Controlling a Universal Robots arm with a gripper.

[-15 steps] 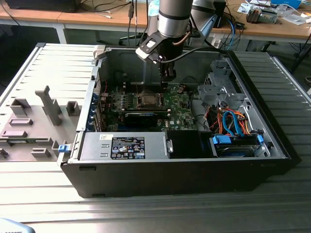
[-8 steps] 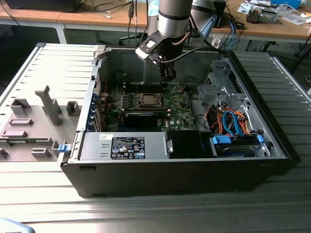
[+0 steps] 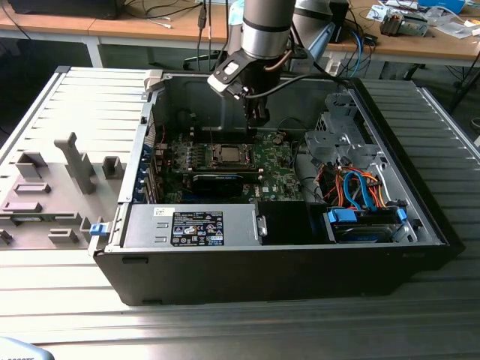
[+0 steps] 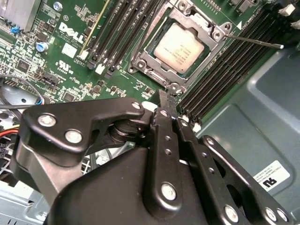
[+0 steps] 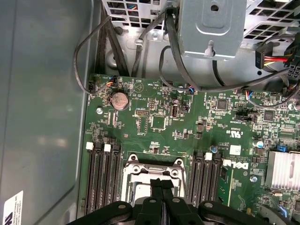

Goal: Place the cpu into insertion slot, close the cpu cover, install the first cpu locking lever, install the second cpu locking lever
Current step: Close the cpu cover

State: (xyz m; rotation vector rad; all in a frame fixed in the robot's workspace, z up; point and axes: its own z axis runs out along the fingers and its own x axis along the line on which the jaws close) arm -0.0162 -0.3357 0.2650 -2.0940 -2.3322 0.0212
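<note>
Cpu (image 4: 179,48) in insertion slot (image 4: 140,63), inside open computer case (image 3: 262,270)

Ribbed grey metal bench (image 3: 420,319) in foreground | wooden desks (image 3: 135,28) along the rear | cables (image 3: 166,10) strewn on top | even indoor light

In the first wrist view, cpu (image 5: 139,191) half hidden behind gripper (image 5: 162,183).
</note>
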